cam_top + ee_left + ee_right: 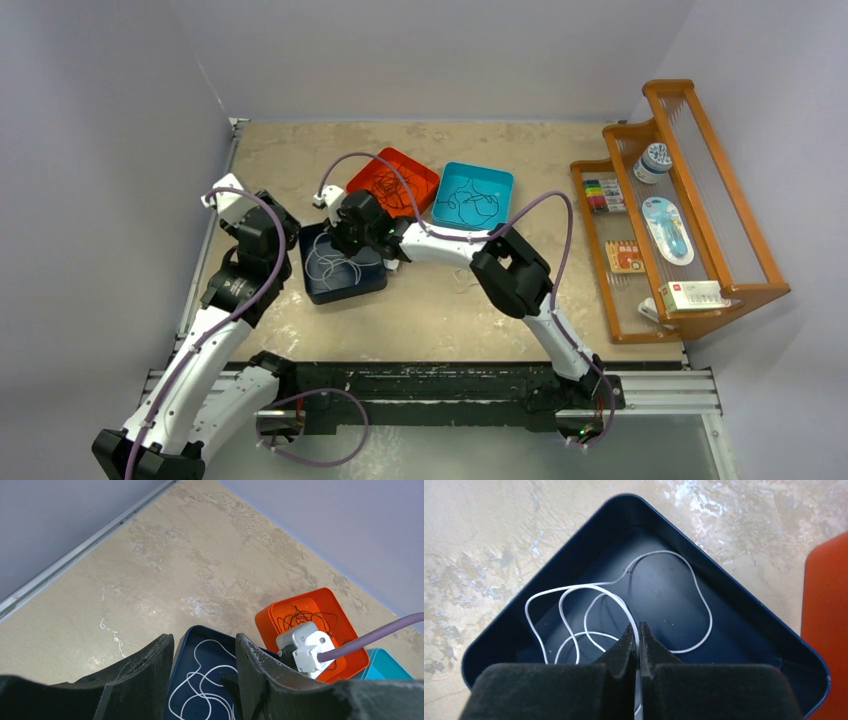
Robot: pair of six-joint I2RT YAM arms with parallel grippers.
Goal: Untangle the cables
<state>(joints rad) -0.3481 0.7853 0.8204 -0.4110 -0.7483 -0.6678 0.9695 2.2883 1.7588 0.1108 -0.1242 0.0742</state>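
Observation:
A whitish cable (335, 268) lies in loose loops inside a dark blue tray (345, 293). My right gripper (638, 626) hangs low over this tray (540, 576) and is shut on one strand of the white cable (694, 585), which passes between its pads. In the top view the right gripper (340, 243) is above the tray's far edge. My left gripper (204, 639) hovers part open to the left of the tray, with nothing between its fingers; the white cable (200, 680) shows below it. A thin dark cable (400, 195) sits in an orange tray (372, 172), another (470, 203) in a teal tray (500, 180).
The orange tray (265, 617) and teal tray (385, 662) stand just behind the blue one. A wooden rack (745, 235) with small items stands along the right edge. Grey walls close the left and back. Purple arm hoses (545, 205) arch above the trays.

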